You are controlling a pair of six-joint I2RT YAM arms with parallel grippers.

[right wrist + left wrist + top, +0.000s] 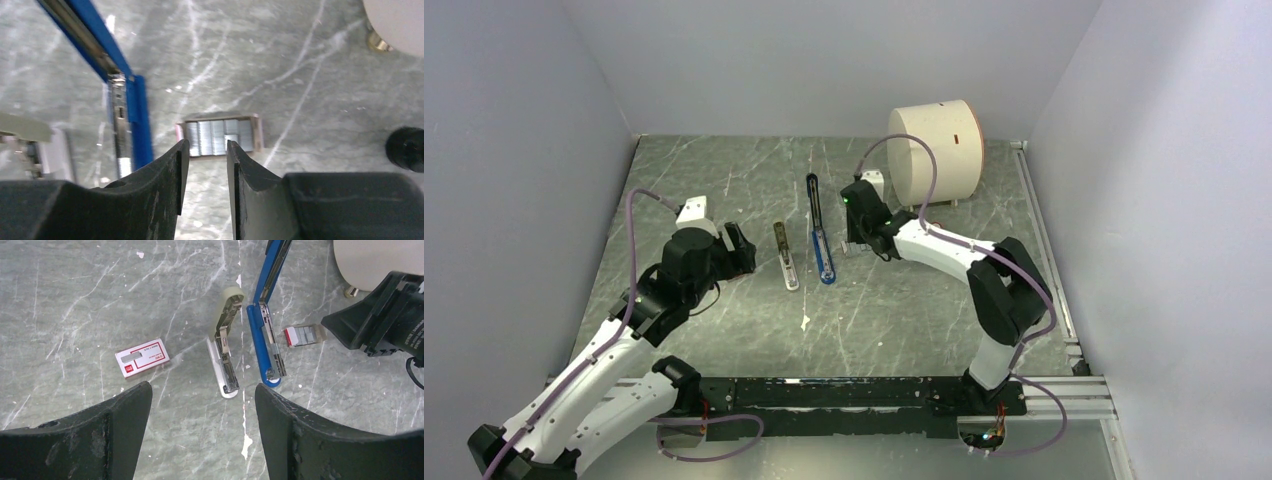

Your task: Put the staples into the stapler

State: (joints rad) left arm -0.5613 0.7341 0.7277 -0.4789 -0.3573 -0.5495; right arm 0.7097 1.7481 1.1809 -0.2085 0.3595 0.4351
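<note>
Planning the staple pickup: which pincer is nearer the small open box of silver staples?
Right. The right pincer hovers close above the small open box of silver staples; the left pincer is beyond the slim blue stapler and beige stapler.

1. The blue stapler (256,340) and the pale stapler (226,360) lie side by side, with only a thin gap between them.
2. The tray (258,131) lies just right of the blue one; the right tool (207,145) hangs close to it.
3. The big drum (934,150) blocks the far right corner.
4. Bare tabletop (75,305) is wide open around the box (142,357).
</note>
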